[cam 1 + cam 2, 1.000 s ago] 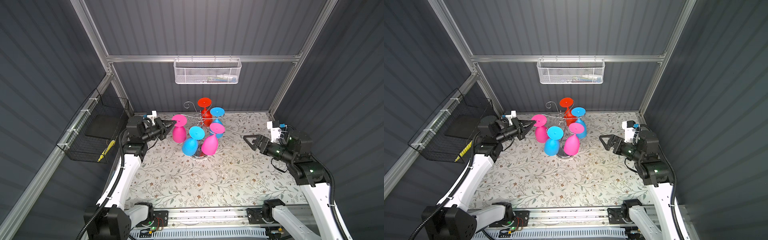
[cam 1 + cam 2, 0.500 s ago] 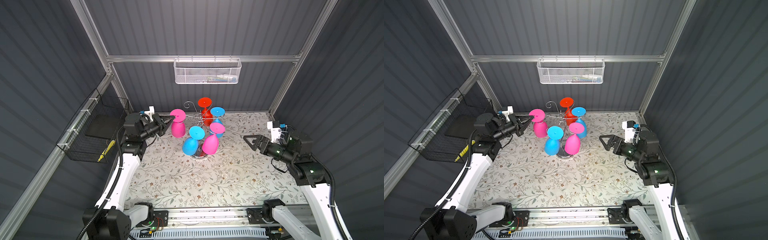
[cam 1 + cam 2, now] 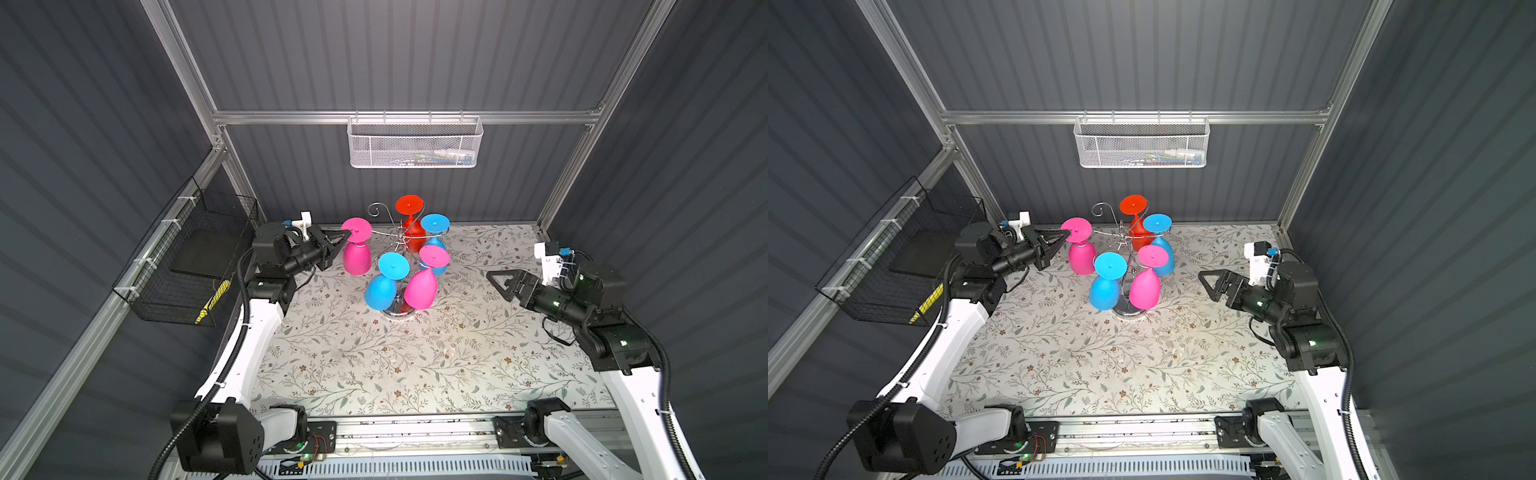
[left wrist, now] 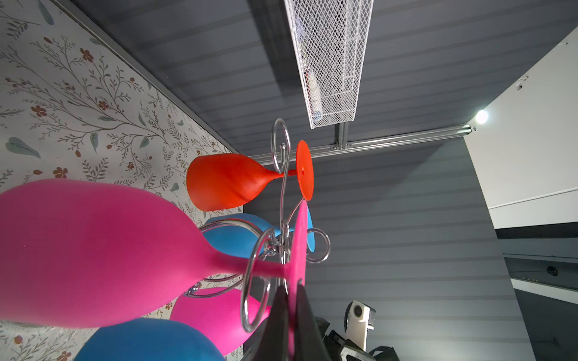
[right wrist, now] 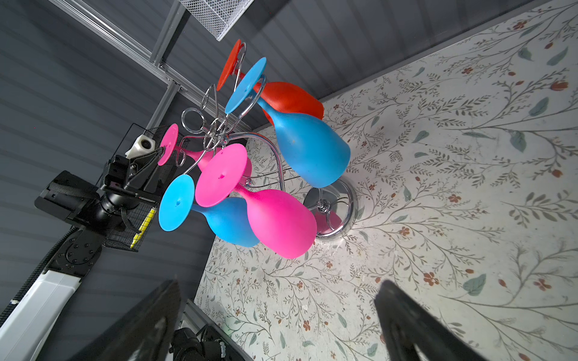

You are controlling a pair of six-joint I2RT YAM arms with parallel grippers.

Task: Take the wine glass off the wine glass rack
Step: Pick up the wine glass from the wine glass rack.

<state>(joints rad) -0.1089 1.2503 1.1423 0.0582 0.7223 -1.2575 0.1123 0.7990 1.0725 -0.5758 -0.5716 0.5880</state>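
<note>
Pink glass (image 3: 356, 259) hangs bowl-down at the tip of a rack (image 3: 395, 312) arm; the left wrist cam shows its stem inside the chrome end loop. L gripper (image 3: 343, 238), near the table's (image 3: 415, 374) back-left corner, is clamped tight on the rim of that glass's foot. Rack stands near the middle of the table, w/ a red glass (image 3: 409, 205), two blue glasses (image 3: 380, 291) and a second pink glass (image 3: 420, 289) hanging bowl-down on other arms. R gripper (image 3: 490, 275), near the right edge, gapes wide w/ nothing in it, well apart from the rack.
</note>
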